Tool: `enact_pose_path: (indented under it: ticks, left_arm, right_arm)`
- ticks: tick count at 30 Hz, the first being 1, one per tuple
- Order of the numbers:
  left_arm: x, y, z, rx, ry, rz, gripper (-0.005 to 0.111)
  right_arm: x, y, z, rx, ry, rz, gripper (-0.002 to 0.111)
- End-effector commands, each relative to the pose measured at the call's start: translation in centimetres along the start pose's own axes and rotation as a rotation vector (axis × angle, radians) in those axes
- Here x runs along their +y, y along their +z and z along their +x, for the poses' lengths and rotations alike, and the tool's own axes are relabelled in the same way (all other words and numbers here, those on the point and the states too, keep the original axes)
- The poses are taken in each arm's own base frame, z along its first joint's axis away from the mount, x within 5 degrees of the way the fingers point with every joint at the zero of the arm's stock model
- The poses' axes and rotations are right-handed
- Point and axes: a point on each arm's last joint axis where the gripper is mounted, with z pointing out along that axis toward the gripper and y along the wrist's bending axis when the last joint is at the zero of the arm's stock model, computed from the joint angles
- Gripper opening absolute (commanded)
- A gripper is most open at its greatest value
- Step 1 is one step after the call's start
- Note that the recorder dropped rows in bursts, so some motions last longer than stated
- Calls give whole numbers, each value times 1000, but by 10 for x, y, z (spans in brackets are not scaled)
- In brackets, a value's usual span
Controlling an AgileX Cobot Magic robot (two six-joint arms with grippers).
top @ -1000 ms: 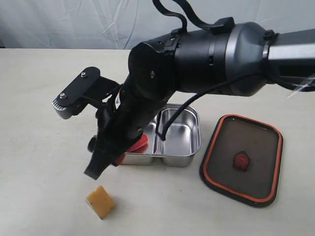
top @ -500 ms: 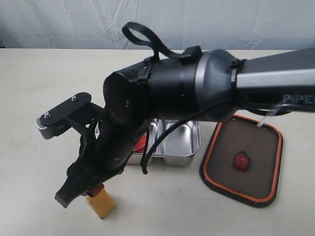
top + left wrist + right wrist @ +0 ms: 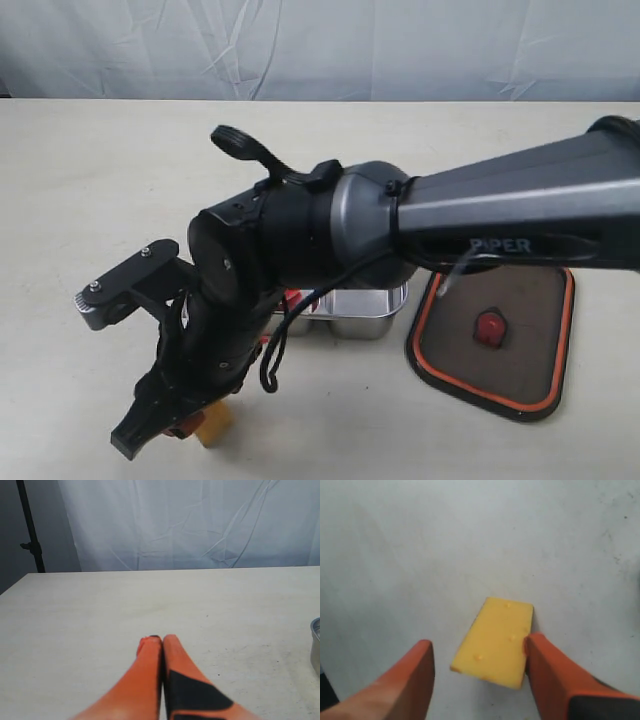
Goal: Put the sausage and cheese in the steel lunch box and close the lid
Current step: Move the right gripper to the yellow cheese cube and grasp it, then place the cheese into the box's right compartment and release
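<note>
The yellow cheese (image 3: 495, 640) lies on the table between the orange fingers of my right gripper (image 3: 477, 652), which is open; one finger (image 3: 545, 665) touches its edge, the other stands apart. In the exterior view the right arm reaches across to the lower left, and only a corner of the cheese (image 3: 215, 428) shows under the gripper (image 3: 185, 425). The steel lunch box (image 3: 370, 305) sits behind the arm, with a bit of the red sausage (image 3: 298, 300) visible in its left compartment. The dark lid (image 3: 495, 330) with orange rim lies flat to the right. My left gripper (image 3: 161, 641) is shut on nothing.
The large black right arm (image 3: 300, 250) covers most of the lunch box and the table's middle. In the left wrist view the rim of the lunch box (image 3: 316, 645) shows at the edge. A white curtain hangs behind the table.
The right arm has swung down and to the left from over the lunch box, lowering its open gripper around the cheese. The sausage stays in the box.
</note>
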Motion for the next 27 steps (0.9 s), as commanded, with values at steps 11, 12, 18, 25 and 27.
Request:
enact_pose_path:
  ticks: [11,12,18,25,27]
  left_arm:
    - [0,0,1,-4,-7,-3,0]
    - [0,0,1,-4,-7,-3,0]
    - [0,0,1,-4,-7,-3,0]
    - [0,0,1,-4,-28,1,0]
    - [0,0,1,-4,-28,1,0]
  right_arm:
    - [0,-8,-3,-22,-20,11,0]
    - [1,-14,-4,-40,-39,23,0]
    - [-6,-73,-14,-182,-164,198,0]
    - [-66,-122,-9,-233,11,447,0]
    - [-84,-128,-5,-223,68,473,0]
